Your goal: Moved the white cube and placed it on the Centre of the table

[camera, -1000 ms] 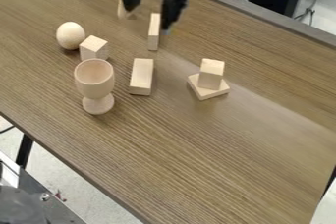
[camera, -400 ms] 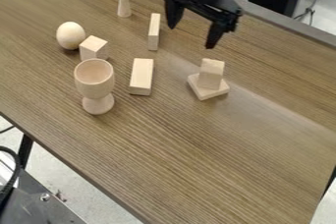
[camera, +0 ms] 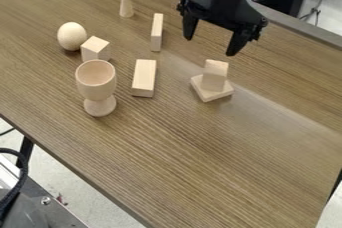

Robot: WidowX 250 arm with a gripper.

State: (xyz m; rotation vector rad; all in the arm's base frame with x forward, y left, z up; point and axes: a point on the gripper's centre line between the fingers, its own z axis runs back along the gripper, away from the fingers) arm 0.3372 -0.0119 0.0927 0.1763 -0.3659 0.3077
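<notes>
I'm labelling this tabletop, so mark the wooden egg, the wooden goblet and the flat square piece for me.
Wooden egg (camera: 71, 36): camera view, middle of its shell.
Wooden goblet (camera: 97, 91): camera view, outer wall of its bowl.
Flat square piece (camera: 208, 95): camera view, bare near part.

One egg (camera: 72, 36), one goblet (camera: 95, 79), one pin (camera: 125, 1), two oblong blocks (camera: 144, 77), two cube-like blocks (camera: 95, 49), one square slab (camera: 208, 94)

black arm (camera: 234, 2) and its jaws moved nearer the stacked blocks (camera: 214, 76), wooden peg (camera: 126, 2) uncovered, cable (camera: 24, 170) at lower left
</notes>
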